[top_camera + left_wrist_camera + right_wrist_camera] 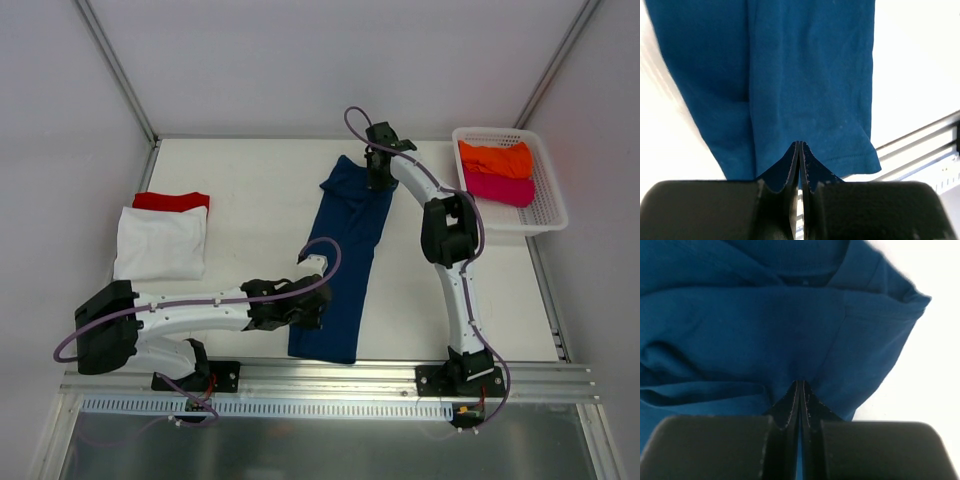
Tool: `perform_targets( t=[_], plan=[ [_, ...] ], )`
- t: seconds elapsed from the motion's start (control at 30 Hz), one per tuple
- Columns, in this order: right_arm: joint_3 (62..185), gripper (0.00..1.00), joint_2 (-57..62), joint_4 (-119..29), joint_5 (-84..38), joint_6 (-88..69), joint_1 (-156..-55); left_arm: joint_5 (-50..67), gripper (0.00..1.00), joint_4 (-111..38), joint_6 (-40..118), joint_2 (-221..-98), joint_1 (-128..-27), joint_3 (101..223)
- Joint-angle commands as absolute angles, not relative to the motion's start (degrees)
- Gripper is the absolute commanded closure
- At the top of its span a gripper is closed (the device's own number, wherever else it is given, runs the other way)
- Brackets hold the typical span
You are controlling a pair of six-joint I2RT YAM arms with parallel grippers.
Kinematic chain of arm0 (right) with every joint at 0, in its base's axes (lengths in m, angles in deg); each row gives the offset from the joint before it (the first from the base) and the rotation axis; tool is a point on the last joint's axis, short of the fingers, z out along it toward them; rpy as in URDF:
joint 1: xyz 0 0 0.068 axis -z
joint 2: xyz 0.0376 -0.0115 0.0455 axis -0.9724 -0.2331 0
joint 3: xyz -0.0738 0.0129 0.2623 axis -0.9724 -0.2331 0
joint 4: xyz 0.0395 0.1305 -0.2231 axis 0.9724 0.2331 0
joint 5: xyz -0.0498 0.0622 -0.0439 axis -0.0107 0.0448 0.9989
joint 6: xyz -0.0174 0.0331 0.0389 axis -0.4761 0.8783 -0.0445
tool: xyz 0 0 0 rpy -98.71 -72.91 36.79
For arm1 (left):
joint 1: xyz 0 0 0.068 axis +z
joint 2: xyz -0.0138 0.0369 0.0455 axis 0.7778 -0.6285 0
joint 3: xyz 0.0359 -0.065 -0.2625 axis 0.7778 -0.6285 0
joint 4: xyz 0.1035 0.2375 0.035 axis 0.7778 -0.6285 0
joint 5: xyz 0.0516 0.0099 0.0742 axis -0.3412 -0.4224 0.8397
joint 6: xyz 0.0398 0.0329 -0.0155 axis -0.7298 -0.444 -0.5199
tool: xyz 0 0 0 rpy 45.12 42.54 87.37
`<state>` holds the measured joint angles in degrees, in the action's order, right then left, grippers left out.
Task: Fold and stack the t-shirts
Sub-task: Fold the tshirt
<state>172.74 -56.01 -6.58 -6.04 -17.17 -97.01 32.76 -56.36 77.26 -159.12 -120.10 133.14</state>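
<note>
Navy t-shirt (350, 250) lies mid-table (250, 190) as a long strip, already narrowed lengthwise. The left gripper (799, 150) is closed and empty above its edge near the hem, the right gripper (799, 387) closed and empty just over the cloth at the collar end. The crosswise fold seems to come next: open both, grip the cloth and bring one end over the other, edges matched.

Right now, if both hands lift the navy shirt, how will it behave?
Probably floppy: the navy shirt lies creased, bunched by the right hand. The left hand pinches only its hem edge, so it might slip.
</note>
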Motion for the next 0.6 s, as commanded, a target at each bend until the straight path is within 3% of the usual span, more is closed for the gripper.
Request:
perform_targets(
  t=[0.0, 0.57],
  plan=[
    [173.5, 1.0, -54.5, -5.3, -7.3, -16.4, -97.3, 28.0, 1.0, -56.7, 77.6, -159.6, -120.6, 133.3],
    [177.7, 0.99, -59.4, -3.2, -10.8, -14.1, -97.3, 20.9, 1.0, -52.7, 78.3, -170.0, -122.3, 132.0]
  ],
)
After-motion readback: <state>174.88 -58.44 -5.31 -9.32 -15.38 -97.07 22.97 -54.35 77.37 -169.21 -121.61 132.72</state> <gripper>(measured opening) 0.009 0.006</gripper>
